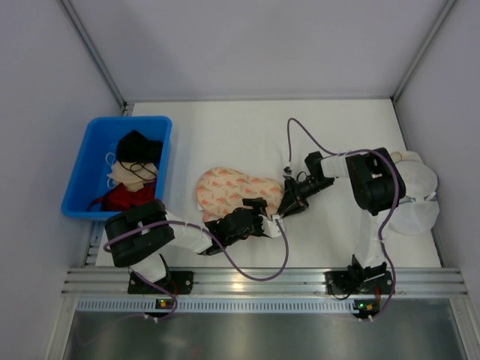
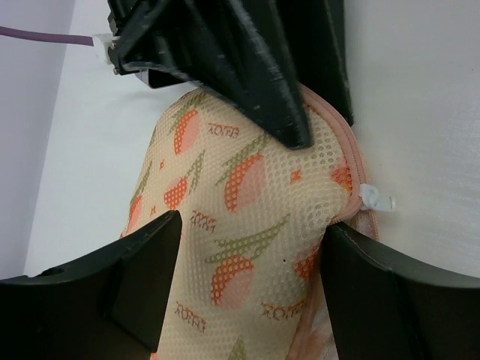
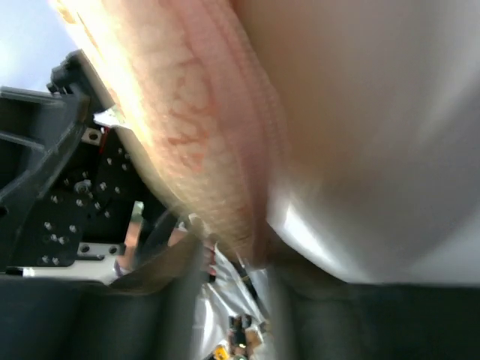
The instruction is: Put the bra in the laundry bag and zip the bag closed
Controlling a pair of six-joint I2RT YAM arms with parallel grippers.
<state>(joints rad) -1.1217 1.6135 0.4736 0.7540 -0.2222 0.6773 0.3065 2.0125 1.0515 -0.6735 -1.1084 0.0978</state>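
The peach-pink printed laundry bag [image 1: 229,187] lies folded shut-side up at the table's middle. My left gripper [image 1: 262,217] is on its right lobe; in the left wrist view the printed mesh [image 2: 240,195] bulges between the two fingers of that gripper [image 2: 251,285], both touching it. My right gripper [image 1: 287,201] is at the bag's right edge; its fingers [image 2: 262,82] straddle the pink zip rim [image 2: 352,161]. The right wrist view is blurred, with the rim [image 3: 247,150] running down into that gripper [image 3: 244,300]. A white tab [image 2: 375,199] hangs off the rim. The bra is inside the printed bag.
A blue bin [image 1: 79,180] at the left holds black [image 1: 139,148], beige [image 1: 120,176] and red [image 1: 124,196] garments. A white mesh bag with something beige in it lies at the right edge beside the right arm. Grey walls stand on three sides.
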